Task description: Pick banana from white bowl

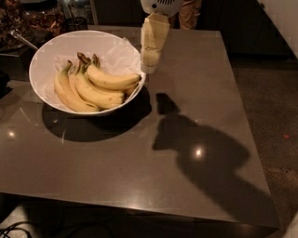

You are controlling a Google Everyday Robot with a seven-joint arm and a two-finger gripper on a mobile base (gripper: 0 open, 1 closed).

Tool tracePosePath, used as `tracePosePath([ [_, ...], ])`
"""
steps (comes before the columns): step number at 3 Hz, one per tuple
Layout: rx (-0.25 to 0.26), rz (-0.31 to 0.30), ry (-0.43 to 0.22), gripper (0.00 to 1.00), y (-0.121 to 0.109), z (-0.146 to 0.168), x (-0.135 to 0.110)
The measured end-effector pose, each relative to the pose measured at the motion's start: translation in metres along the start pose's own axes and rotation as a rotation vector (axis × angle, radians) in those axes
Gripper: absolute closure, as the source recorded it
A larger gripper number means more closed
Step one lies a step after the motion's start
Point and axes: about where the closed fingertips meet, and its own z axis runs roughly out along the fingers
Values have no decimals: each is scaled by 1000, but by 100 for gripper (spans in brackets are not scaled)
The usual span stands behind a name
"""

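The white bowl (49, 51), lined with crumpled white paper, stands at the table's back left. It holds several yellow bananas. One banana (111, 80) lies across the top, stem end at the left, its tip near the bowl's right rim. The others (74, 93) lie under it with their brown stems bunched at the back. My gripper (150, 62), cream-coloured, hangs down from the top of the view just right of the bowl's right rim. It is above the table and beside the top banana's tip, touching nothing.
The dark grey table (186, 116) carries the arm's shadow (200, 148) at centre right. Dark clutter and a metal handle (21, 39) sit behind the bowl at the left. A person's legs (188, 14) stand behind the table. The floor (274, 93) lies to the right.
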Motion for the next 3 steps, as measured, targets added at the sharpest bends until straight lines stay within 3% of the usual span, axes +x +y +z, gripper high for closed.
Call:
tracePosePath([
  [1, -47, 31, 16, 0, -12, 27, -17],
  [3, -124, 34, 42, 2, -19, 76, -55],
])
